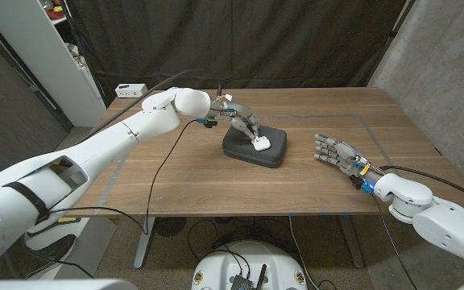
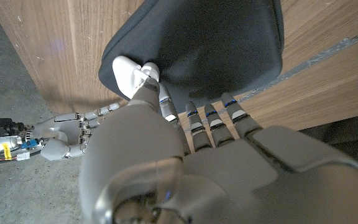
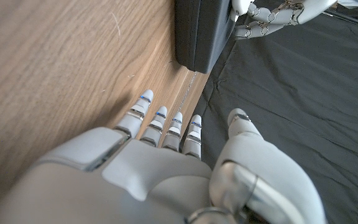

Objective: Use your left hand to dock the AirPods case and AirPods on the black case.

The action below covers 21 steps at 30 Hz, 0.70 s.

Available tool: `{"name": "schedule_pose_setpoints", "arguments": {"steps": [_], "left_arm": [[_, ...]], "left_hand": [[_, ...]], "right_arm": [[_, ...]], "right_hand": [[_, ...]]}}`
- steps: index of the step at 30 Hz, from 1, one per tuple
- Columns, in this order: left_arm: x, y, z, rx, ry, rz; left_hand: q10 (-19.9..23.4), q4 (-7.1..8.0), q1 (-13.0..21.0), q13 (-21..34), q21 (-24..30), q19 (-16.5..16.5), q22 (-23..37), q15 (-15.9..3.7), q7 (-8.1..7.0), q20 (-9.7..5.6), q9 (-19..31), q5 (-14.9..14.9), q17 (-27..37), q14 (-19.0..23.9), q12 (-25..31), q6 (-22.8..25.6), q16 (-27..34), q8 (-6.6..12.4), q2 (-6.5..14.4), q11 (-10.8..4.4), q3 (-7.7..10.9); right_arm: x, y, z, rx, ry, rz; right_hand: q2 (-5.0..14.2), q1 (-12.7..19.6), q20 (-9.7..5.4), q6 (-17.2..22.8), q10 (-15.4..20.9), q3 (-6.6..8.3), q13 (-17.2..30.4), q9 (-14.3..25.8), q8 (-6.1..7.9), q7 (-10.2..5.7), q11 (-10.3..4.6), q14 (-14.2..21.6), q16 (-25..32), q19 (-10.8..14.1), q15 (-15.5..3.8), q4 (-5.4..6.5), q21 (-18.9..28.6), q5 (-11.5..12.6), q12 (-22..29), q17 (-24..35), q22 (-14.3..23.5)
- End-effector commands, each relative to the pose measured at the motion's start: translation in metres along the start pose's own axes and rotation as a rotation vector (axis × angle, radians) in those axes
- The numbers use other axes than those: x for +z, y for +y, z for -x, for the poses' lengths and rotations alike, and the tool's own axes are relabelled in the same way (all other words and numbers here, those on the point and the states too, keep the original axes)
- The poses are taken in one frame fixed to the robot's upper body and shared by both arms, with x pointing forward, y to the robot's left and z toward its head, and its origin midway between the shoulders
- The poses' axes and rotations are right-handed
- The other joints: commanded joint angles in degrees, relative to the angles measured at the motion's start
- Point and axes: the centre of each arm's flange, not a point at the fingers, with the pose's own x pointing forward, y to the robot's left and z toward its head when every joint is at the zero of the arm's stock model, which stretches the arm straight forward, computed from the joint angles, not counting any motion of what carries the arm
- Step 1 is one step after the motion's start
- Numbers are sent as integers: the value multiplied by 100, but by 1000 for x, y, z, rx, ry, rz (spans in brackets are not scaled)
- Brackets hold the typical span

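1. Head view: left hand (image 1: 242, 121) is reaching over the black case (image 1: 255, 147), which is sitting mid-bench (image 1: 184, 173). White AirPods case (image 1: 261, 144) is lying on top of the black case, right at the fingertips.
2. Left wrist view is giving the close-up: thumb & a finger are pinching the AirPods case (image 2: 128, 73) against the black case (image 2: 216, 43); other fingers (image 2: 196, 118) are reaching straight along the black case's edge.
3. Right wrist view: right hand (image 3: 166, 162) is holding nothing, fingers straight & slightly apart; the black case (image 3: 197, 31) is showing well beyond them.
4. Head view: right hand (image 1: 338, 153) is waiting near the bench's right edge, apart from the black case.
5. No readable writing or brand marks.
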Motion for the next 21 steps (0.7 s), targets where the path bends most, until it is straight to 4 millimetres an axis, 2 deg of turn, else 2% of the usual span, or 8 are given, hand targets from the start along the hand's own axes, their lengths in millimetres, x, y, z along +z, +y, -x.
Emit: {"name": "schedule_pose_setpoints", "arguments": {"steps": [1, 8, 14, 16, 21], "left_arm": [[5, -1, 6, 24, -18, 7], [8, -5, 7, 34, -17, 25], [10, -8, 7, 35, -12, 41], [10, -9, 5, 29, -9, 47], [11, -13, 2, 18, -7, 62]], "left_hand": [[69, 100, -162, 6, -13, 39, 23, -275, 66, 37, -31, 7, 27, 100, 12, 106, 36, -8, -15, -19, -26], [185, 219, -371, 3, 20, 134, 26, -304, 99, 33, -88, 15, 31, 221, 49, 319, 67, 10, -32, -26, -75], [266, 306, -508, 0, 47, 205, 30, -293, 188, 24, -126, 25, 37, 317, 72, 419, 89, 5, -20, -20, -97], [290, 342, -565, -3, 52, 219, 32, -281, 265, 19, -146, 30, 41, 356, 77, 475, 96, 5, -15, -23, -102], [329, 412, -667, -6, 53, 224, 35, -278, 286, 25, -172, 34, 49, 379, 86, 510, 98, -10, -3, -11, -120]], "right_arm": [[-1, 2, 3, -4, -4, 0], [-1, 1, 3, 1, -5, 1], [-2, 1, 4, 3, -6, -1], [-3, 0, 4, 5, -7, 0], [-4, -1, 3, 7, -5, -3]], "right_hand": [[9, -43, 8, 34, 28, 44, 14, 15, 31, 25, 11, -12, 42, -29, -275, 4, 36, 25, 34, 17, 9], [7, -47, 9, 33, 26, 46, 14, 16, 31, 22, 12, -15, 41, -31, -278, 3, 36, 25, 34, 16, 9], [7, -52, 11, 32, 23, 48, 14, 16, 29, 26, 9, -16, 41, -36, -273, 2, 34, 25, 33, 16, 9], [7, -52, 10, 32, 22, 49, 14, 16, 29, 25, 8, -18, 41, -34, -274, 1, 35, 25, 32, 15, 9], [8, -55, 13, 40, 23, 51, 14, 16, 32, 27, 2, -22, 40, -36, -273, 1, 35, 25, 33, 15, 9]]}}
